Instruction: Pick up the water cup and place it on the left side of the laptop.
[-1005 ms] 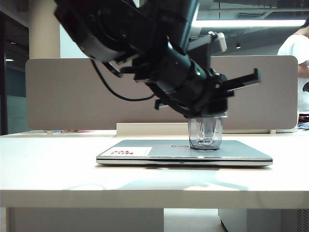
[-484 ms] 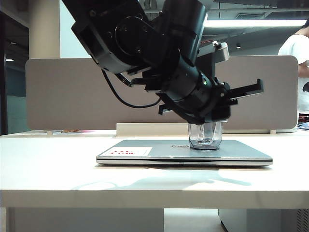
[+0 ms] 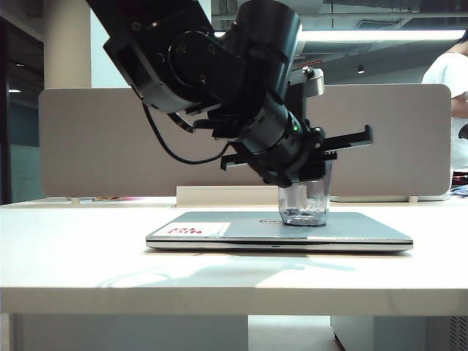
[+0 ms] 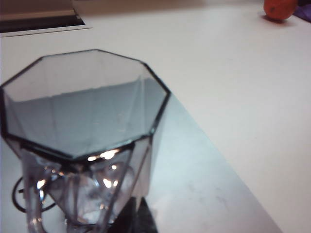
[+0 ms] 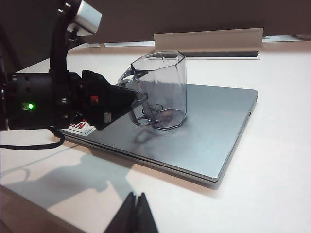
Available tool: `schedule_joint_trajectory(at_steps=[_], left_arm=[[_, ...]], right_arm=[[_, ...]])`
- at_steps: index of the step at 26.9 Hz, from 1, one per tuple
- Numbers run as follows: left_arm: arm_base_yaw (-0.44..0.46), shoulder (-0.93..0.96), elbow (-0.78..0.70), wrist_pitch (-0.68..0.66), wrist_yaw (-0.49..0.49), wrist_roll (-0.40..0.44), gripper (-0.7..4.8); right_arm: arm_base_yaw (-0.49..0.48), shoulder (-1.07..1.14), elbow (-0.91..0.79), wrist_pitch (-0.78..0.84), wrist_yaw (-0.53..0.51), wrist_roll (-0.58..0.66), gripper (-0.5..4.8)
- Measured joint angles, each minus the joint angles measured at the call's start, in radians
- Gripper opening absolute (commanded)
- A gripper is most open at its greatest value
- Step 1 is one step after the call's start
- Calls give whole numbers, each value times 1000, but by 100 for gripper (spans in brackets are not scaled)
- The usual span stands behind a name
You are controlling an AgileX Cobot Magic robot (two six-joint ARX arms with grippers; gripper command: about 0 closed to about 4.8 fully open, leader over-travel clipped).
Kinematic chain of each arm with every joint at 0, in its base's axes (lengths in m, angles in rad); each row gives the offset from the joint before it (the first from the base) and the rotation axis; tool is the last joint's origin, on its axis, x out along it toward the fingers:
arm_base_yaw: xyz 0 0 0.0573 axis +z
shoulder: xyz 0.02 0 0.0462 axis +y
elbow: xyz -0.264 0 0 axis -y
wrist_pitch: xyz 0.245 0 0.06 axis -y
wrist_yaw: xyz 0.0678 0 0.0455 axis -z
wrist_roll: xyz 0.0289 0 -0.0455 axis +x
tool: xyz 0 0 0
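Nudging the cup (image 5: 163, 90) by its handle on the laptop (image 5: 214, 131), left jaws (image 5: 127, 99) sit closed; right jaws (image 5: 135, 213) rest shut near the desk (image 3: 88, 256) edge.

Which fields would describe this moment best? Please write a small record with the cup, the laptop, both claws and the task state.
cup: clear faceted water cup, tilted, base edge on the lid
laptop: closed silver laptop, flat on the pale table
left claw: left claw shut on nothing, against the water cup at its handle side
right claw: right claw shut, holds nothing, low over the table near the laptop's front edge
task state: cup nudged, not yet gripped, lifted clear or moved to the left side
other: orange round object far off on the table
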Motion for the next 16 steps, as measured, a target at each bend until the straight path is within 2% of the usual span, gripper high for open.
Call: schedule_joint_trajectory(at_steps=[8, 16], left_arm=[[36, 1, 0, -100, -24, 1, -5], [93, 2, 0, -100, -49, 3, -5]], right_arm=[[0, 0, 0, 0, 0, 0, -6], [0, 0, 0, 0, 0, 0, -6]])
